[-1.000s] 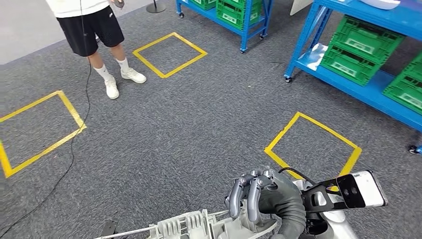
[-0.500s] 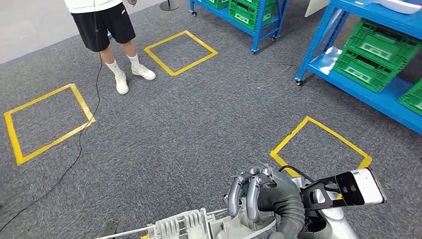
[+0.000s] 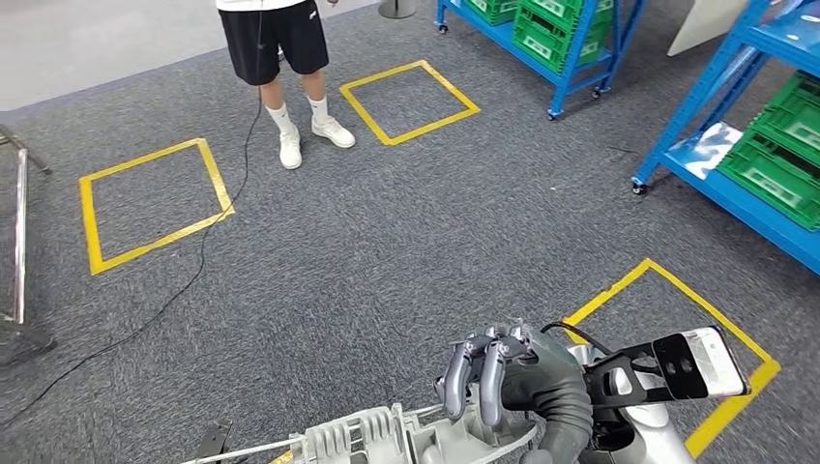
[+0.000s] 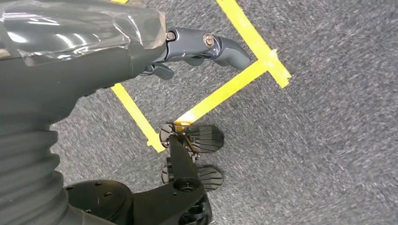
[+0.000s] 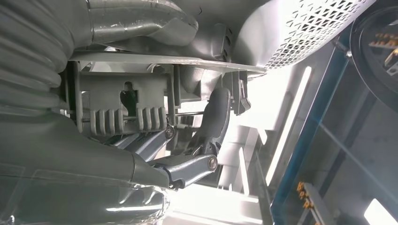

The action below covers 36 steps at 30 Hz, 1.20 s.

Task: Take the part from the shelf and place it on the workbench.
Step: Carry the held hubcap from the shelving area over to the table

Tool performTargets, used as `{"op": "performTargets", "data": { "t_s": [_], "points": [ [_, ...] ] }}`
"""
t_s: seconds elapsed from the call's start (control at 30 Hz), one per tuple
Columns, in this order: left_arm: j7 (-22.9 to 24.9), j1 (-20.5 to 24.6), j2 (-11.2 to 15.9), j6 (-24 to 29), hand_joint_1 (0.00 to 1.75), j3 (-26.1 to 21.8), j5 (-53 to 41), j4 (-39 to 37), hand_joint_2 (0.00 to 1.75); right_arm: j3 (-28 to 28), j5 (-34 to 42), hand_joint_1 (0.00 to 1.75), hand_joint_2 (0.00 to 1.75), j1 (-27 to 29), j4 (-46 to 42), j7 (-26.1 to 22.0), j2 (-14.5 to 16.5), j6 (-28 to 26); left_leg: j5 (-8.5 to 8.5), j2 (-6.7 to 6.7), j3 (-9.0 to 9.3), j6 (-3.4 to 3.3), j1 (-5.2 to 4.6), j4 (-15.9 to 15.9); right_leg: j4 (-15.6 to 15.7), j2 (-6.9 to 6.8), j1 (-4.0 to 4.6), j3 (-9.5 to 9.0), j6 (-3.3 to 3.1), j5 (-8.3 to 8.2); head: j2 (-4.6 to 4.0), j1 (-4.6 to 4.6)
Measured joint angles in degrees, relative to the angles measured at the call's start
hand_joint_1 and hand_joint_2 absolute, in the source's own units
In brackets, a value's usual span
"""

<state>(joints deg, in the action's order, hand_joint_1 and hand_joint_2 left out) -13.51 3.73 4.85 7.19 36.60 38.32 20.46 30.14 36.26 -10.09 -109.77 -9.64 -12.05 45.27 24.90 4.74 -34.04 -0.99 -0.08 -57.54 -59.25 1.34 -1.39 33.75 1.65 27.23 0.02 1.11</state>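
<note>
Carpet, grey and coarse (image 3: 387, 251), spreads under us, and we read it from left to right. At the far left edge stands a thin metal frame (image 3: 19, 232); next comes a yellow tape square on the floor (image 3: 155, 203), with a black cable (image 3: 184, 280) trailing past its corner toward a person in black shorts and white shoes (image 3: 280, 58). Beyond the person lies a second yellow tape square (image 3: 411, 101), then a blue metal shelf unit holding green plastic crates (image 3: 556, 34). Low in the head view we carry the light grey ribbed cast-metal part (image 3: 387, 440), which lies across the bottom edge; our right hand (image 3: 503, 387) grips its right end, dark fingers (image 3: 488, 382) curled over the top of it. The right wrist view shows the same hold close up, with a finger (image 5: 213, 117) hooked over the part's ribbed edge (image 5: 126, 119). Right of that hand a third yellow tape square (image 3: 720, 338) marks the carpet, and at the far right a second blue shelf (image 3: 745, 188) carries more green crates (image 3: 778, 155). Our left hand (image 4: 141, 56) hangs over the carpet near yellow tape (image 4: 244, 28), one finger (image 4: 211, 47) stretched out, holding nothing we can see; we cannot tell how the rest of its fingers lie.
</note>
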Motion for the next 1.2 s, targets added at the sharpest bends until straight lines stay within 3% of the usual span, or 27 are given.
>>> {"op": "performTargets", "data": {
  "t_s": [0.1, 0.17, 0.23, 0.3, 0.37, 0.4, 0.47, 0.53, 0.6, 0.7, 0.73, 0.8, 0.87, 0.9, 0.97, 1.0, 1.07, 1.13, 1.2],
  "points": [
    [0.02, -0.19, 0.01, -0.05, 0.0, 0.01, -0.08, -0.13, 1.75, 0.01, 0.12, 1.75, 1.75, -0.04, 0.04, -0.1, -0.01, 0.0, 0.12, 0.29, -0.58, 0.85, 0.2, -0.32, 0.42, -0.28, 0.31, -0.12, -1.35, -0.29, 0.0, -0.05],
    [0.04, -0.29, -0.05, -0.07, 0.0, -0.01, -0.18, -0.19, 1.75, 0.01, 0.54, 1.75, 1.75, -0.05, 0.05, -0.14, 0.02, -0.01, 1.43, -1.3, -1.54, 1.4, 0.3, -2.38, 0.54, -0.55, 0.22, -0.28, -1.95, -0.35, 0.0, 0.12],
    [0.04, -0.26, -0.11, -0.03, 0.0, -0.07, -0.3, -0.2, 1.75, 0.01, 1.23, 1.75, 1.75, 0.0, 0.08, -0.15, 0.03, -0.05, 4.58, -3.48, -4.56, 1.85, 0.38, -8.75, 0.58, -0.84, 0.33, -0.44, -2.41, -0.28, 0.0, 0.36],
    [0.04, -0.23, -0.15, 0.0, 0.0, -0.13, -0.4, -0.2, 1.75, 0.02, 1.66, 1.75, 1.75, 0.06, 0.13, -0.15, 0.03, -0.1, 7.25, -4.29, -8.02, 2.01, 0.52, -15.61, 0.57, -1.12, 0.57, -0.44, -2.63, -0.22, 0.0, 0.41],
    [0.04, -0.26, -0.21, 0.01, 0.0, -0.19, -0.44, -0.21, 1.75, 0.02, 1.78, 1.75, 1.75, 0.14, 0.17, -0.15, 0.03, -0.11, 7.17, -4.42, -9.33, 1.94, 0.56, -17.68, 0.57, -1.34, 0.73, -0.48, -2.72, -0.16, 0.0, 0.42],
    [0.04, -0.26, -0.22, 0.01, 0.0, -0.25, -0.45, -0.22, 1.75, 0.02, 1.82, 1.75, 1.75, 0.17, 0.17, -0.15, 0.03, -0.11, 5.92, -4.43, -8.69, 1.79, 0.56, -16.1, 0.57, -1.42, 0.82, -0.54, -2.76, -0.12, 0.0, 0.42],
    [0.04, -0.25, -0.18, 0.04, 0.0, -0.47, -0.49, -0.22, 1.75, 0.02, 1.97, 1.75, 1.75, 0.18, 0.17, -0.15, 0.04, -0.11, 2.19, -4.7, -5.02, 1.13, 0.37, -8.49, 0.6, -1.51, 0.97, -0.74, -2.84, -0.03, 0.0, 0.4],
    [0.03, -0.15, -0.05, 0.09, 0.0, -0.75, -0.55, -0.22, 1.75, 0.02, 2.18, 1.75, 1.75, 0.17, 0.17, -0.14, 0.05, -0.11, 0.26, -5.27, -1.85, 0.46, -0.14, -2.14, 0.63, -1.56, 1.17, -0.73, -2.74, 0.05, 0.0, 0.39],
    [-0.01, -0.08, 0.09, 0.12, 0.0, -0.95, -0.6, -0.22, 1.75, 0.03, 2.31, 1.75, 1.75, 0.22, 0.17, -0.13, 0.1, -0.11, 0.33, -5.41, -1.28, 0.14, -0.6, -0.82, 0.77, -1.7, 1.18, -0.65, -2.4, 0.08, 0.0, 0.4],
    [-0.02, -0.04, 0.14, 0.15, 0.0, -1.09, -0.62, -0.22, 1.75, 0.04, 2.39, 1.75, 1.75, 0.25, 0.15, -0.13, 0.19, -0.11, -0.38, -4.96, -0.12, -0.53, -0.36, 0.72, -0.28, -1.82, 1.11, -0.23, -1.88, 0.81, 0.0, 0.34],
    [-0.02, -0.01, 0.11, 0.14, 0.0, -1.15, -0.62, -0.22, 1.75, 0.04, 2.43, 1.75, 1.75, 0.25, 0.16, -0.13, 0.19, -0.11, -0.65, -4.82, 0.32, -0.74, -0.21, 1.24, -2.55, -1.75, 1.09, 0.83, -1.91, 1.87, 0.0, 0.29],
    [-0.02, 0.02, 0.06, 0.1, 0.0, -1.24, -0.63, -0.22, 1.75, 0.04, 2.57, 1.75, 1.75, 0.31, 0.2, -0.13, 0.17, -0.11, -0.77, -4.54, 0.49, -0.94, -0.18, 1.45, -9.97, -1.63, 0.95, 4.56, -2.05, 4.77, 0.0, 0.21],
    [-0.02, -0.01, 0.03, 0.09, 0.0, -1.34, -0.63, -0.22, 1.75, 0.04, 2.72, 1.75, 1.75, 0.41, 0.26, -0.1, 0.14, -0.11, -0.74, -4.21, 0.47, -0.92, -0.17, 1.4, -15.17, -1.61, 0.74, 7.51, -1.58, 6.05, 0.0, 0.19],
    [-0.02, -0.03, 0.01, 0.08, 0.0, -1.38, -0.64, -0.22, 1.75, 0.04, 2.75, 1.75, 1.75, 0.43, 0.29, -0.08, 0.13, -0.11, -0.69, -4.01, 0.47, -0.85, -0.11, 1.35, -14.6, -1.61, 0.58, 7.47, -1.04, 5.38, 0.0, 0.2],
    [-0.02, -0.04, -0.04, 0.07, 0.0, -1.42, -0.64, -0.22, 1.75, 0.04, 2.79, 1.75, 1.75, 0.41, 0.31, -0.06, 0.1, -0.1, -0.43, -3.6, 0.46, -0.45, 0.07, 0.92, -7.44, -1.61, 0.1, 4.26, 0.22, 2.23, 0.0, 0.19],
    [-0.02, -0.04, -0.01, 0.07, 0.0, -1.44, -0.64, -0.22, 1.75, 0.05, 2.81, 1.75, 1.75, 0.4, 0.32, -0.06, 0.11, -0.08, -0.15, -3.41, 0.32, -0.06, 0.07, 0.49, -3.65, -1.56, 0.01, 2.37, 0.46, 0.82, 0.0, 0.18],
    [-0.03, -0.13, 0.08, 0.07, 0.0, -1.47, -0.66, -0.23, 1.75, 0.06, 2.9, 1.75, 1.75, 0.38, 0.33, -0.06, 0.16, 0.02, 0.3, -3.2, 0.0, 0.66, 0.03, -0.23, 0.2, -1.46, 0.1, 0.42, -0.11, -0.49, 0.0, 0.2],
    [-0.07, -0.35, 0.13, 0.06, 0.0, -1.49, -0.7, -0.24, 1.75, 0.07, 2.93, 1.75, 1.75, 0.38, 0.33, -0.05, 0.2, 0.08, 0.42, -3.21, -0.1, 1.09, 0.17, -0.39, 0.23, -1.42, 0.36, 0.41, -1.19, -0.61, 0.0, 0.24],
    [-0.1, -0.58, 0.12, 0.05, 0.0, -1.51, -0.79, -0.23, 1.75, 0.05, 2.64, 1.75, 1.75, 0.35, 0.33, -0.12, 0.31, 0.11, 1.3, -3.52, -0.63, 1.56, 0.46, -1.55, 0.34, -1.41, 0.3, 0.29, -1.84, -0.72, 0.0, 0.27]
  ]
}}
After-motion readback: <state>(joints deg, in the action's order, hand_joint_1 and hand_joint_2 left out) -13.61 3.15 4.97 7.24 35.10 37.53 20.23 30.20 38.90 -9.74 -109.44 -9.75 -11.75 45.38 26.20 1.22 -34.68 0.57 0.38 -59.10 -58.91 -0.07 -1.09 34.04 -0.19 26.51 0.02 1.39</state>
